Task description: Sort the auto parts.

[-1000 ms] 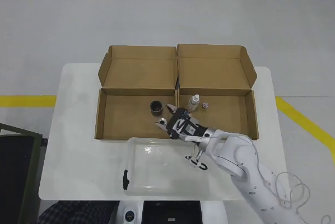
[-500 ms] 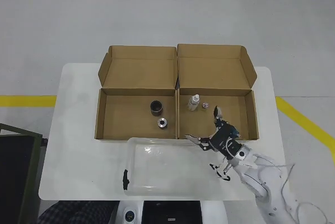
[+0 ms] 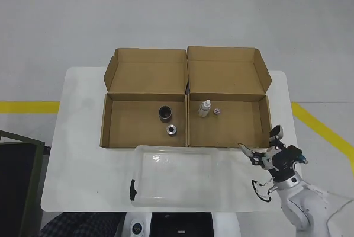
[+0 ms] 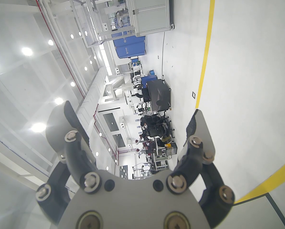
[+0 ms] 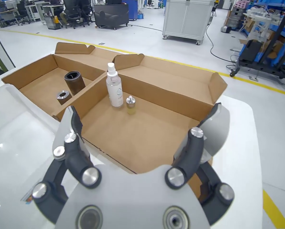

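Up close, right wrist view resolves the spray bottle (image 5: pixel 114 91) standing upright.

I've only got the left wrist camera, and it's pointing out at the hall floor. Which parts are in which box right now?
Observer: The left box holds a dark cylinder and a small metal ring, standing apart from each other.
Operator: And the other box?
Observer: The right box holds a spray bottle and a small capped vial, both upright and close beside each other.
Operator: Is the right arm carrying anything?
Observer: No. The right gripper is open and holds nothing. It is over the table by the right box's near right corner.
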Robot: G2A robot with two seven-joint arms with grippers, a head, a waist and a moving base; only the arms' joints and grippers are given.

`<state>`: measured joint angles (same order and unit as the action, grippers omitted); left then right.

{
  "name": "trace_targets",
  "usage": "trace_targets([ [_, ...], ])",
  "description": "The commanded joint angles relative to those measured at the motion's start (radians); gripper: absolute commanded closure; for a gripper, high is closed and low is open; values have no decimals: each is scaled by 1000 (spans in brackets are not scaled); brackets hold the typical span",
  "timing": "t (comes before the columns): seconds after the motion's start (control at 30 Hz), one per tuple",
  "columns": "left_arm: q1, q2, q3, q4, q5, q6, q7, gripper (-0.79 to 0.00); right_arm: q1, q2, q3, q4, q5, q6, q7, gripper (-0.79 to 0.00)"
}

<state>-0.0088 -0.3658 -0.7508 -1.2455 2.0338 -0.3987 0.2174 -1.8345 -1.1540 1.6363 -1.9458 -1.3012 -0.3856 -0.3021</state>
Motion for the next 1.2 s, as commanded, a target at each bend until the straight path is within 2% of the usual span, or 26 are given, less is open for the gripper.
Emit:
trace_targets([
  [0.0,0,0,0,0,0,0,0,-785,-22,0,23,4,17,1,-26,-785],
  [0.27,0,0,0,0,0,0,0,-785,-53,-1,58,20,58,0,-74,-785],
  [1.17,0,0,0,0,0,0,0,-784,-52,-2,57,21,61,-1,-75,-785],
])
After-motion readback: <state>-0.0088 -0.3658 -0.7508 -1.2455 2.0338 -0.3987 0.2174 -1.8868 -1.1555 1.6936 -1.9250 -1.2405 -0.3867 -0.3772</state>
